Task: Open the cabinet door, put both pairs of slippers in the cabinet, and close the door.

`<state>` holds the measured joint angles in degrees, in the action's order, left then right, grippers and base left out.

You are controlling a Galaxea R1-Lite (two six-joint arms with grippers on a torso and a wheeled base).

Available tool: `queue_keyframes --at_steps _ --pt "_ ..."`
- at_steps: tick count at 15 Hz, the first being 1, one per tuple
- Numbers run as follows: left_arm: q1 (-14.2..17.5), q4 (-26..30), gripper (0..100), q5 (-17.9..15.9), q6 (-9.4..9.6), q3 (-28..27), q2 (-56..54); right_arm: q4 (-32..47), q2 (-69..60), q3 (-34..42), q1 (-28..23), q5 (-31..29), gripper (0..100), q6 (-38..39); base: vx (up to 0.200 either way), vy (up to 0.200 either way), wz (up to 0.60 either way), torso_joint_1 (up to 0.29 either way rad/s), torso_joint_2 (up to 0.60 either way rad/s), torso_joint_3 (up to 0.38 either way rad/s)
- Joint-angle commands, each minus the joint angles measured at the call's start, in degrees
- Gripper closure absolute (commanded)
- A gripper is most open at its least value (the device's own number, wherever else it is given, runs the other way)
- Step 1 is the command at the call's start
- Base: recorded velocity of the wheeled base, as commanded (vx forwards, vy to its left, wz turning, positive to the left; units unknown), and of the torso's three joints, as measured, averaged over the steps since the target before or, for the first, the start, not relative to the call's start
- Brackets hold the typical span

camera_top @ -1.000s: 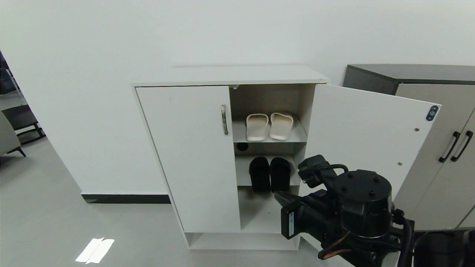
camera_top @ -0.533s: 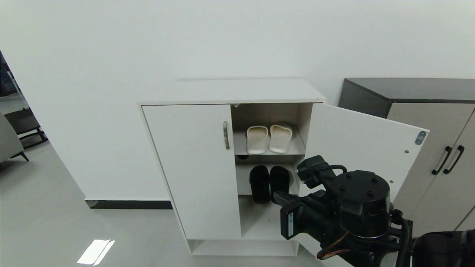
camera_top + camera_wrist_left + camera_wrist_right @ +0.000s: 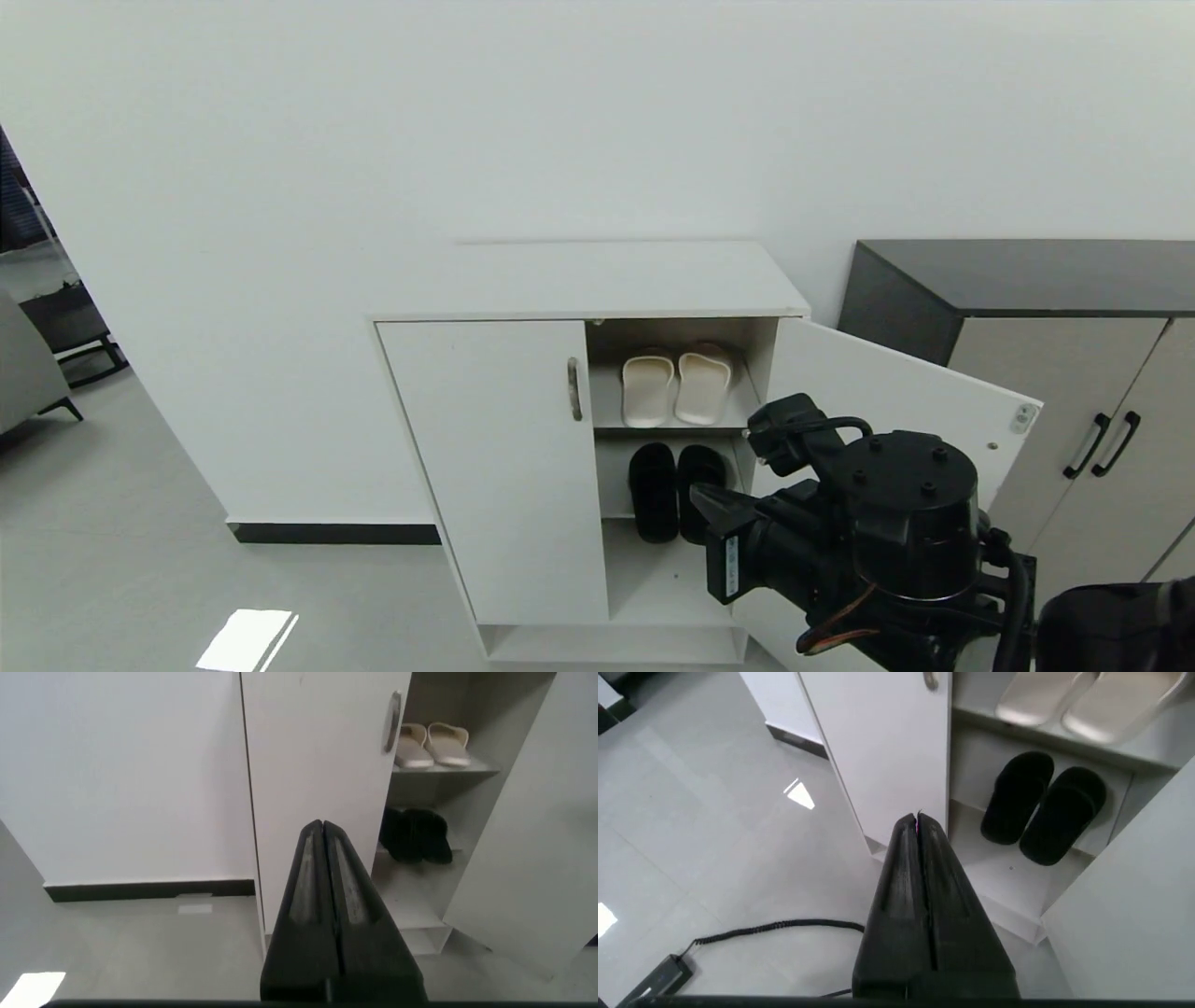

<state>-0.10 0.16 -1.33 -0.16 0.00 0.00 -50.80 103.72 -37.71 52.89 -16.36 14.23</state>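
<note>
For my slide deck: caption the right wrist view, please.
Shut right gripper faces black slippers shelved below white slippers.

Left gripper (image 3: 322, 829) has its fingers pressed flat together, pointing toward the cabinet (image 3: 414, 901). The closed door (image 3: 316, 756) is right ahead and the open door (image 3: 551, 831) hangs off to the side. Cream slippers (image 3: 433, 745) sit on one shelf, black slippers (image 3: 418, 834) on the shelf below.

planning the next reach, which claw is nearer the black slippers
Right. The right claw is close in front of the black slippers; the left claw is farther back, facing the closed door.
</note>
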Motion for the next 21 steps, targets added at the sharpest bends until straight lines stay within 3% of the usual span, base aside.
queue_keyframes --at_steps 1,21 --pt "0.0 0.0 100 0.0 -0.02 0.0 0.0 0.0 0.2 0.0 0.0 0.0 100 0.0 0.0 0.0 0.0 0.222 -0.52 -0.29" --pt "0.0 0.0 100 -0.1 0.07 0.0 0.0 -0.3 0.0 1.2 0.0 -0.2 100 0.1 0.0 0.0 0.0 0.235 -0.5 -0.268"
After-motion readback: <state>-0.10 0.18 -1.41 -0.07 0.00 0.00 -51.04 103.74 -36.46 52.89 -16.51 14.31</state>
